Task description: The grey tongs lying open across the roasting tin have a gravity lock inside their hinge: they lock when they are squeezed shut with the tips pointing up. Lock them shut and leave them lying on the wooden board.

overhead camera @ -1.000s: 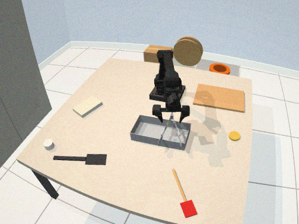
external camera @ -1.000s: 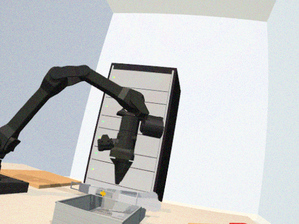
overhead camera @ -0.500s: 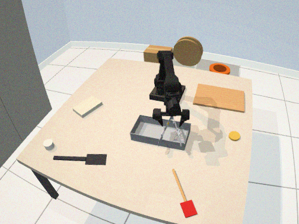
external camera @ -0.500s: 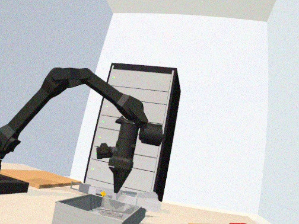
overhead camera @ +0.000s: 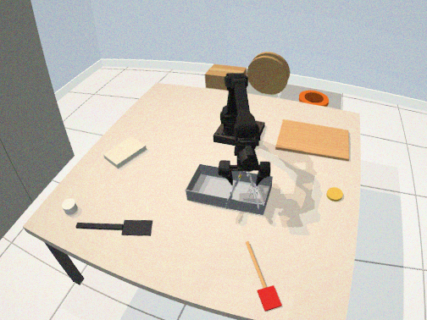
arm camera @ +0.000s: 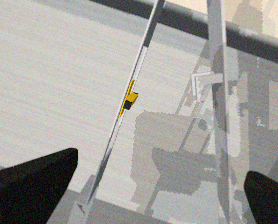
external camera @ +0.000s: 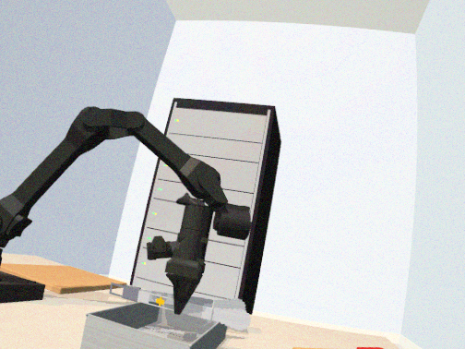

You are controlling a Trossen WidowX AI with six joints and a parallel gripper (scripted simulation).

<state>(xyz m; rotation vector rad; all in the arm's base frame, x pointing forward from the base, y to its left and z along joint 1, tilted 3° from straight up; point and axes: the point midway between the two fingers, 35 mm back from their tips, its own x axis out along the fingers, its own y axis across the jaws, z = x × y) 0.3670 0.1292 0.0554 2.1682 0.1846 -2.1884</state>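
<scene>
The grey tongs (overhead camera: 233, 189) (external camera: 131, 293) (arm camera: 220, 110) lie open across the roasting tin (overhead camera: 207, 200) (external camera: 120, 331) (arm camera: 185, 21), their two arms spread apart. A small yellow mark (arm camera: 131, 99) (external camera: 160, 301) shows on one arm. My gripper (overhead camera: 245, 184) (external camera: 177, 312) (arm camera: 159, 167) is open and points down over the tin. In the wrist view both tong arms pass between the two fingers, with gaps; neither is gripped. The hinge is hidden behind the gripper in the top view. The wooden board (overhead camera: 313, 139) (external camera: 55, 276) lies flat at the back right.
A cream block (overhead camera: 124, 151) lies left of the tin and a white cylinder (overhead camera: 69, 206) near the left edge. A black spatula (overhead camera: 136, 228) and a red-headed tool (overhead camera: 269, 298) lie in front. A yellow disc (overhead camera: 335, 194) is at the right. The tin's walls rise beneath the tongs.
</scene>
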